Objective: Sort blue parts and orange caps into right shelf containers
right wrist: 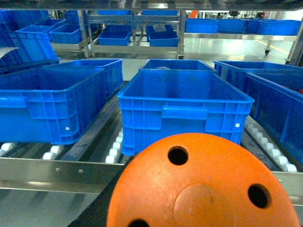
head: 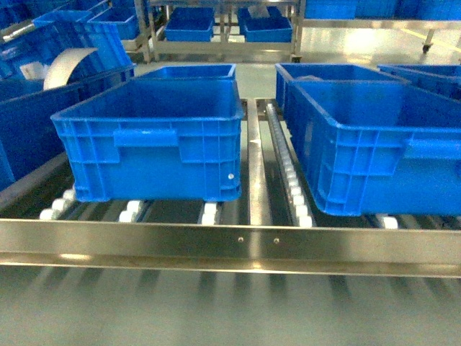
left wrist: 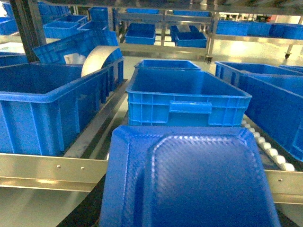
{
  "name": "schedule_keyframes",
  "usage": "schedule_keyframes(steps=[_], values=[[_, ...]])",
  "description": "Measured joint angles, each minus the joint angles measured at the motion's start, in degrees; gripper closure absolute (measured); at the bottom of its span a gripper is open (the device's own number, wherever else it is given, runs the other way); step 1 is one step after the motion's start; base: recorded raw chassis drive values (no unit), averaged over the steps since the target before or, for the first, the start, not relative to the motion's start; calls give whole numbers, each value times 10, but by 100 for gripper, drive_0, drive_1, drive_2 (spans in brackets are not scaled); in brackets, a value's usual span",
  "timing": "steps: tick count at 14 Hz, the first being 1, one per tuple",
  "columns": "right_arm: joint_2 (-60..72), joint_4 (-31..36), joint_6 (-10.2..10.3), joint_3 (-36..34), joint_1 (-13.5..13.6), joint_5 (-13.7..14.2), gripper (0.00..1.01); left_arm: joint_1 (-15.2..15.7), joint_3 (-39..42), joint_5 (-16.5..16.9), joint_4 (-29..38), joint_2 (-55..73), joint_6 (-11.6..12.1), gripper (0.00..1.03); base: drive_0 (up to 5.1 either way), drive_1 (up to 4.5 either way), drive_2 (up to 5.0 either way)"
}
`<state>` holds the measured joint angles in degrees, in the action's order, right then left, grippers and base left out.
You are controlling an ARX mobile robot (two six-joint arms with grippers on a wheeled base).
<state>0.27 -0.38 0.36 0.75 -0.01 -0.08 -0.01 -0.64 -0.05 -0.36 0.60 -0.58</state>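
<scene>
Head view: two large blue crates sit side by side on a roller shelf; the left crate (head: 155,140) fills the centre-left of the frame, the right crate (head: 374,148) runs off the right edge; both appear bare inside as far as the view reaches; a steel divider rail (head: 257,169) and a line of white rollers (head: 292,184) lie between them; further blue crates stand behind each, toward the top of the frame; a steel front rail (head: 230,245) crosses the lower half; a pale curved strip (head: 68,66) shows at upper left; no arm or pincer appears in this view.

Left wrist view: a blue part (left wrist: 189,182), a thick, rounded piece with a groove down it and a smooth surface, fills the lower centre of the frame right at the camera; one crate (left wrist: 187,97) sits beyond it at centre; the pincer itself is hidden behind the part, so its opening cannot be told.

Right wrist view: an orange cap (right wrist: 203,187), domed, with round holes, fills the lower centre-right of the frame; a crate (right wrist: 184,106) stands just beyond it at centre, above the front rail; the fingers are hidden, so how far they stand apart cannot be told.
</scene>
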Motion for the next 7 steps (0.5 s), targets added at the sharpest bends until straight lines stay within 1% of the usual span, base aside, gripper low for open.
schedule_keyframes(steps=[7], values=[[0, 0, 0, 0, 0, 0, 58, 0, 0, 0, -1, 0, 0, 62, 0, 0, 0]])
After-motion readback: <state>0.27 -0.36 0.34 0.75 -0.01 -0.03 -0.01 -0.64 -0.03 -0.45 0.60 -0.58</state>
